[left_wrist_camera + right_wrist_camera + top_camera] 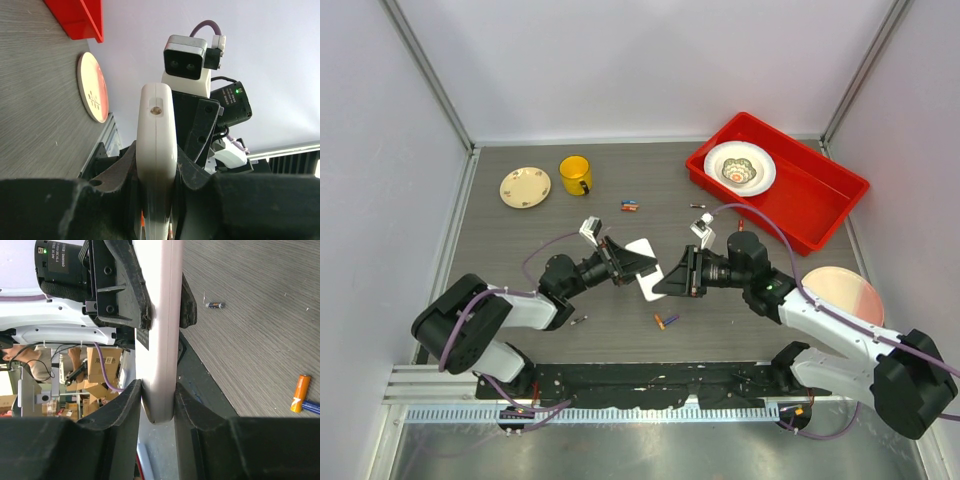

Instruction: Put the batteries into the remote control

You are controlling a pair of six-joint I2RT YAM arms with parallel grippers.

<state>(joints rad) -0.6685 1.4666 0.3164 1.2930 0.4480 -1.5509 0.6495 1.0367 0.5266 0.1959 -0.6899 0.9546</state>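
Observation:
The white remote control (pixel 646 268) is held off the table at the centre, between both grippers. My left gripper (pixel 632 262) is shut on one end of it and my right gripper (pixel 668 280) on the other. In the left wrist view the remote (pixel 156 135) stands edge-on between my left gripper (pixel 156 172). In the right wrist view the remote (pixel 162 330) is clamped in my right gripper (pixel 158 402). Loose batteries lie on the table: an orange and purple pair (pixel 666 320), a red and blue pair (pixel 630 206), one (pixel 578 321) at the left. An orange battery (pixel 299 392) shows in the right wrist view.
A yellow mug (pixel 575 175) and a small saucer (pixel 525 186) stand at the back left. A red tray (pixel 820 195) with a white bowl (pixel 740 167) is at the back right. A pink plate (pixel 845 295) lies at the right, by the right arm.

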